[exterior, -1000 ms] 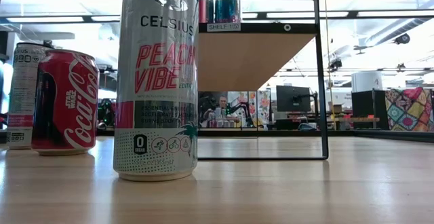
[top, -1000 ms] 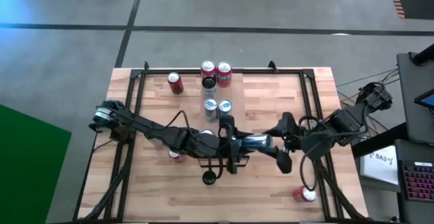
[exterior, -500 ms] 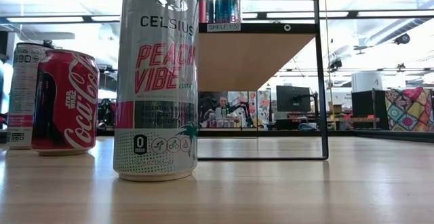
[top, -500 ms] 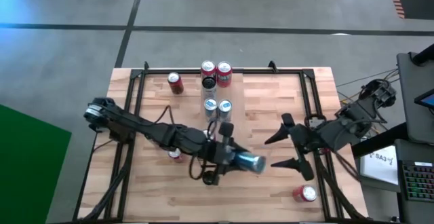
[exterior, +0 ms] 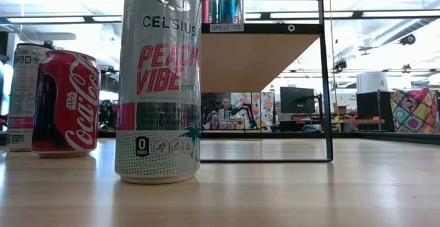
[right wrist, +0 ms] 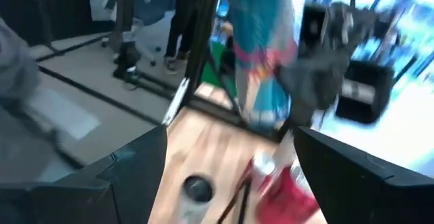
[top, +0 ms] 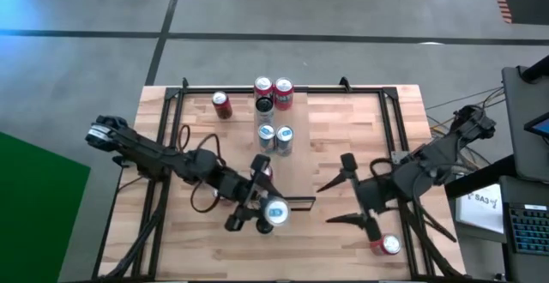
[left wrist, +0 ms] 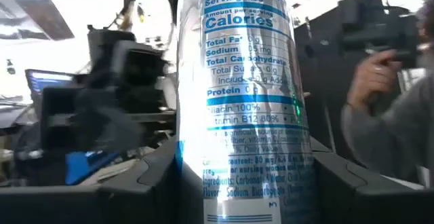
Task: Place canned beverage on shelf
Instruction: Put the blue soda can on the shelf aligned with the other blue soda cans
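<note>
Currently: handover done; the can rests with the left arm alone.
Left gripper: over the near middle of the surface, jaws part-closed on the silver can. High view shows the can's top facing up; the left wrist view shows its nutrition label filling the gap between the two fingers.
Right gripper: jaws spread wide, holding nothing, near the right side of the surface, close to a red can.
Change: a second ago both grippers met at the can, which lay on its side between them. The right has let go and pulled back; the left has swung the can nearer and turned it on end.
Shelf: raised board in a dark frame. Low view shows its underside and cans on top; a Celsius can and a Coke can stand in front on the surface.
Can's place: held, right by the shelf's front edge.
Judgement: transfer complete; the placing on the shelf remains.
</note>
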Controlling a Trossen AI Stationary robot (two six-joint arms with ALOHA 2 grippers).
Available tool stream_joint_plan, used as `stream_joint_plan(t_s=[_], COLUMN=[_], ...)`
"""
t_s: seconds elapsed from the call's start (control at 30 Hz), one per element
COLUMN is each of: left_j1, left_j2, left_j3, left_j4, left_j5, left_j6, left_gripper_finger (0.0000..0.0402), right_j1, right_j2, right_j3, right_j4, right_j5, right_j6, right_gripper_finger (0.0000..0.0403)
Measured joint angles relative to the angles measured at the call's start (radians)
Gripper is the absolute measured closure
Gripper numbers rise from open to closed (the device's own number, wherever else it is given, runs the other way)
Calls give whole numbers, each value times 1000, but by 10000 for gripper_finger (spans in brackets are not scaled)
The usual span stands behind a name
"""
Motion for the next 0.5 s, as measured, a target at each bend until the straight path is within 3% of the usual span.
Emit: stream_joint_plan(t_s=[0.3,0.5], left_j1=[1,19], left_j2=[-8,-28], left_j3=[-6,-6], left_j4=[-6,-56], left_j5=[25,41], left_j6=[-70,-191], left_gripper_finger=[198,198], right_j1=[-82,-156], right_j2=[115,134], right_j3=[0,44], right_j4=[297,302], right_j5=[-26,-257], right_j6=[-290,-245], right_gripper_finger=[94,94])
